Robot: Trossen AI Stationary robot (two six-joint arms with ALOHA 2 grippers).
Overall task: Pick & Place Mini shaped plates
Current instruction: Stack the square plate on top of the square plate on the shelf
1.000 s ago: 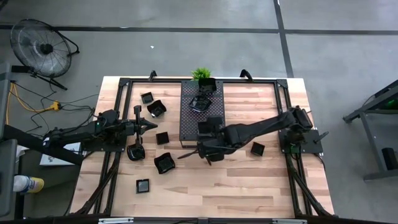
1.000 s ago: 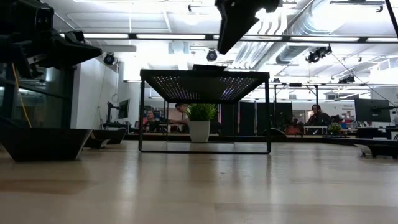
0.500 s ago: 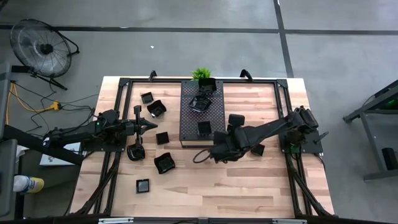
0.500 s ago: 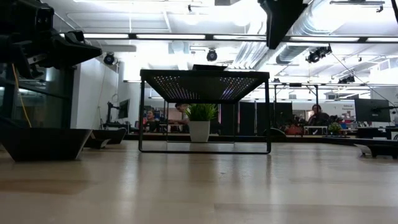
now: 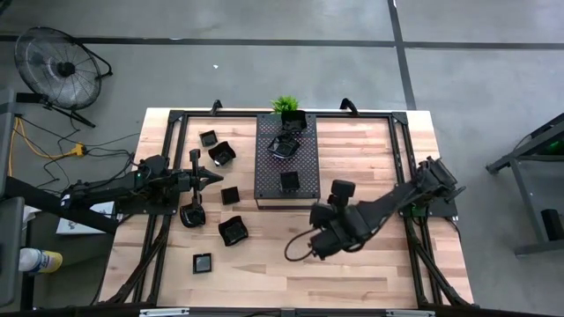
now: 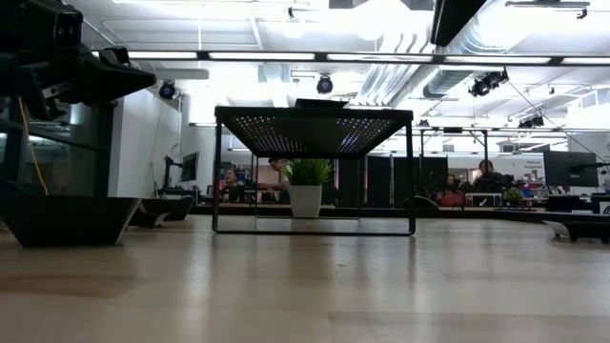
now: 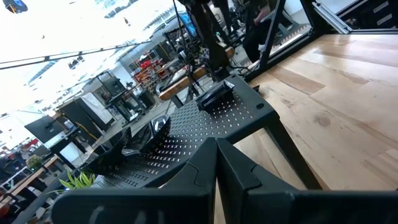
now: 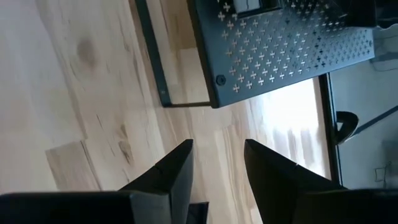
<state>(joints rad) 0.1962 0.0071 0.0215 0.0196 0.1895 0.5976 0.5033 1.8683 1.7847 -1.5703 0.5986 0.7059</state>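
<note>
Right gripper hovering empty, fingers spread.
Left gripper is waiting pressed together beside the tray.

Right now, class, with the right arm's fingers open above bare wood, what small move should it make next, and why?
Probably swing the right gripper across toward the glossy black square dish lying on the light wooden table. Its fingers are open and empty, other dishes already sit on the dark perforated rectangular tray, and that loose dish looks like the nearest one in view.
</note>
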